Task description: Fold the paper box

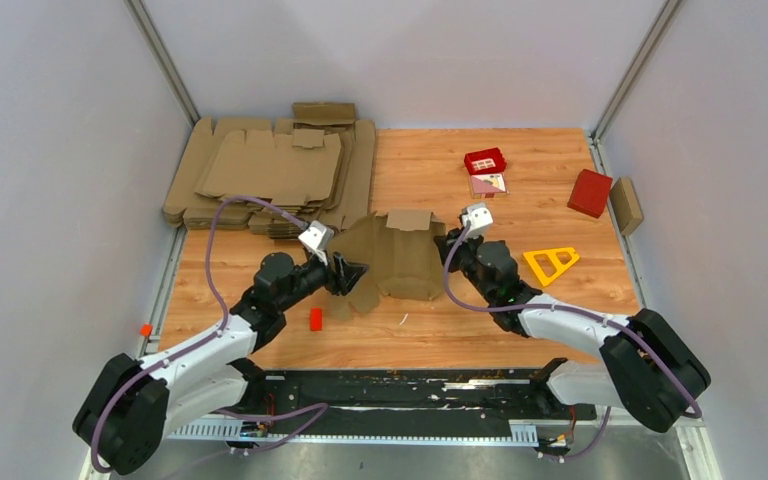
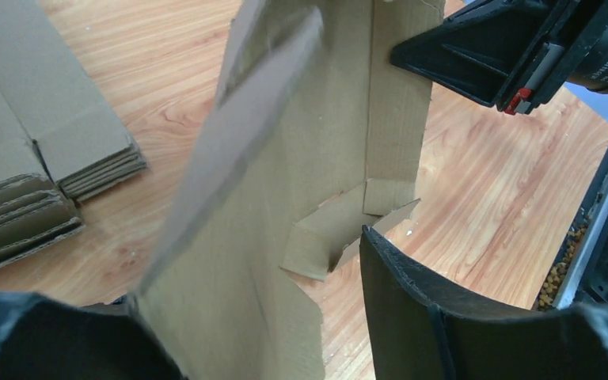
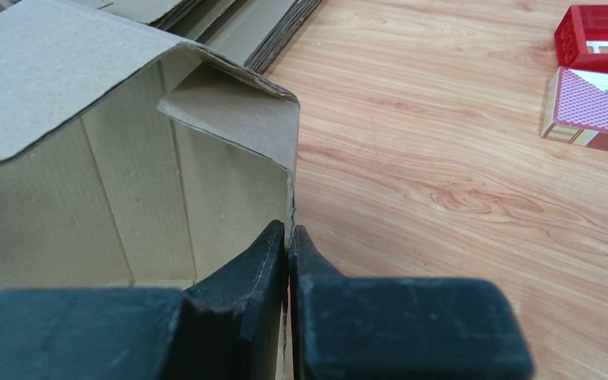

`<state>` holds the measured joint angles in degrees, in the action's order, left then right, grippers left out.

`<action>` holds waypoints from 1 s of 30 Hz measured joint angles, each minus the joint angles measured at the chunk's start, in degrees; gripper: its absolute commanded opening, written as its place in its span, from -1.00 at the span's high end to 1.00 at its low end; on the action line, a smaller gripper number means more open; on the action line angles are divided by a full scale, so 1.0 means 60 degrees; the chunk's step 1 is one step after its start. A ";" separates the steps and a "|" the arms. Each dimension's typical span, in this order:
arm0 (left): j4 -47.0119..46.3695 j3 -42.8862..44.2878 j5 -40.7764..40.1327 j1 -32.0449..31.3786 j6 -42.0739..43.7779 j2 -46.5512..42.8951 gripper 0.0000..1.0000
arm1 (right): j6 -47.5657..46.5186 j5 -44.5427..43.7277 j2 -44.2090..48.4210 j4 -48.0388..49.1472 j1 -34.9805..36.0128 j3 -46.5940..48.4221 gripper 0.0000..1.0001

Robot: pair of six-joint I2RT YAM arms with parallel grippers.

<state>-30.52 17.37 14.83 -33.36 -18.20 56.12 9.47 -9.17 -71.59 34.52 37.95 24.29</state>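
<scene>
Paper box (image 1: 400,262) stood half-formed at the centre of the wooden table (image 1: 490,339), between the two grippers. Its walls were partly upright, a top flap was bent over at the far edge, and loose flaps splayed to the left and near side.

Right gripper (image 3: 287,237): jaws pressed together on the box's right wall edge, just below the folded corner tab, with the cardboard pinched between them.

Left gripper (image 1: 348,272): jaws spread, straddling a loose left-hand panel. In the wrist view the panel lay against one finger with a clear gap to the other, so nothing was clamped.

Judgement: the step in hand looked like bringing the left panel up and square to the held wall. To do it well:
- Hold the right pinch fixed as the anchor.
- Push with the left finger low, close to the scored crease and not mid-panel, so the board hinges instead of buckling.
- Press the base flat on the table.
- Guide the small base tab (image 2: 328,241) inside the wall.

Surroundings:
- Stack of flat cardboard blanks (image 1: 270,170), far left, just beyond the box.
- Small red block (image 1: 315,318), near the left gripper.
- Yellow triangle (image 1: 552,262), right of the right arm.
- Red boxes (image 1: 485,160), far right, well apart.
</scene>
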 measured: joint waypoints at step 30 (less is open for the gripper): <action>0.0397 -0.0135 -0.0736 -0.0889 0.1184 -0.1191 0.56 | -0.0444 0.1894 -0.0364 -0.1727 0.0237 -0.0084 -0.94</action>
<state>-28.14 16.56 10.41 -38.70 -11.09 48.97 6.81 2.20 -73.78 24.16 39.38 23.79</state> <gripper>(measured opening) 0.225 0.967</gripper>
